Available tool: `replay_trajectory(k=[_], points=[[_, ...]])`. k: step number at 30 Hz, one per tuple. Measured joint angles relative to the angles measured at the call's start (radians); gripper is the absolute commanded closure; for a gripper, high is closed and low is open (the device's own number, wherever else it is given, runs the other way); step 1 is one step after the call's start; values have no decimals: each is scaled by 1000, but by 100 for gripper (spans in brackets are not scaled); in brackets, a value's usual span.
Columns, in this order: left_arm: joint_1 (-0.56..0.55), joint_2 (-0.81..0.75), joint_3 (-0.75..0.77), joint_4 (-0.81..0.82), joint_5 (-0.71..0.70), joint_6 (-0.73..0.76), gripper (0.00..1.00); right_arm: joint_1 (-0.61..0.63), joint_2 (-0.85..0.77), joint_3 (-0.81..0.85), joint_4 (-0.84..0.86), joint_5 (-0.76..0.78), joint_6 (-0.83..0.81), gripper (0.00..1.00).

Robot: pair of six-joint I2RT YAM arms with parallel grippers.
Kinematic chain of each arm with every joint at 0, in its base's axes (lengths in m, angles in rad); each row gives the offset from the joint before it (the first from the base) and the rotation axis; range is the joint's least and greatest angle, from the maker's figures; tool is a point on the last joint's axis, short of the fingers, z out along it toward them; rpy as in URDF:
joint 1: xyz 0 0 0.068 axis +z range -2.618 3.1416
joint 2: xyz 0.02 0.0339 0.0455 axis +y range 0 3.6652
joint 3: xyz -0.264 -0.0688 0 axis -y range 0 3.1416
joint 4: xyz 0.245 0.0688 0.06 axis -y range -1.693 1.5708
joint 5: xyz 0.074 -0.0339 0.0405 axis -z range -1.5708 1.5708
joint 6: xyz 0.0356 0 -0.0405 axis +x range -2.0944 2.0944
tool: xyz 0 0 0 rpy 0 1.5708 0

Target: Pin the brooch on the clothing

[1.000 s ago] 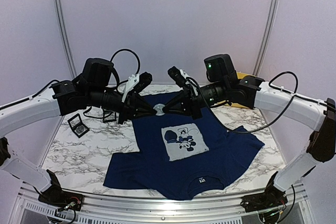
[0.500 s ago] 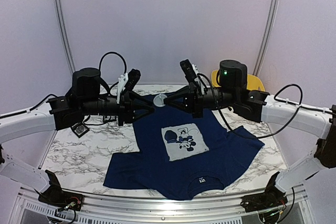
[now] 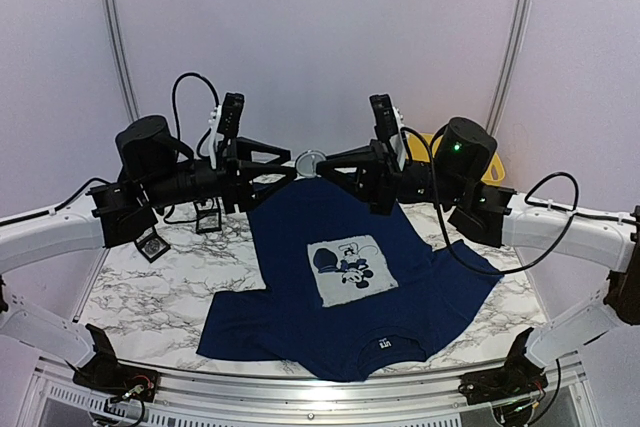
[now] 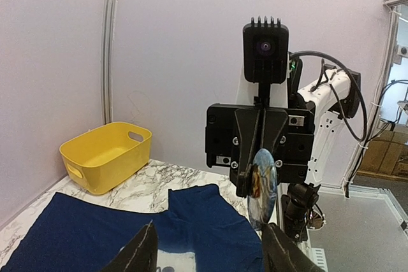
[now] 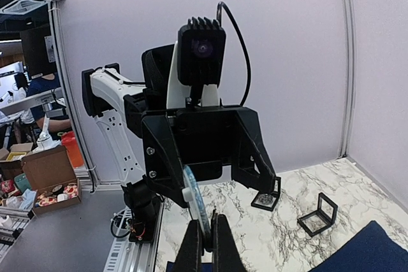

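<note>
Yellow tub (image 4: 105, 156) stands open side up just beyond the shirt's (image 3: 300, 307) far right corner; only its own inner wall shows. Left of the shirt lies a black case (image 3: 150, 244) with a small item inside, and a second case (image 3: 207, 218) sits just behind it. Your right gripper (image 3: 322, 163) is clamped on the brooch (image 3: 311, 161) in the air above the shirt's far edge. Your left gripper (image 3: 285, 172) faces it, jaws apart. The shirt lies flat on a marble bench (image 3: 150, 297) between pale walls (image 3: 320, 27).

High and behind, the top view looks down — the two wrist views face each other closely, sharing the brooch (image 4: 262, 186).
</note>
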Motion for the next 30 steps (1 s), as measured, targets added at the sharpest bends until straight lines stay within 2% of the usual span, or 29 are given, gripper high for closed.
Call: replay_trajectory(k=[4,9,10,13,15,16,23,26,28,30], points=[[0,10,12,7,17,-5,36,0,0,0,6,5,0,100],[-19,18,16,14,59,3,38,6,9,1,-2,25,-1,100],[-24,19,16,15,66,5,45,7,12,1,-5,28,-1,100],[-26,22,18,14,72,5,82,8,18,1,-12,29,-1,100],[-26,25,22,16,70,10,97,8,19,2,-19,29,-1,100],[-26,26,24,16,68,11,100,8,19,4,-24,29,-2,100],[-22,27,27,23,59,13,100,9,19,19,-45,29,-5,100],[-22,27,27,22,58,12,92,9,16,20,-52,29,-9,100],[-23,27,27,21,56,11,94,9,14,20,-59,33,-17,100],[-23,27,26,19,51,11,100,9,13,21,-64,36,-24,100]])
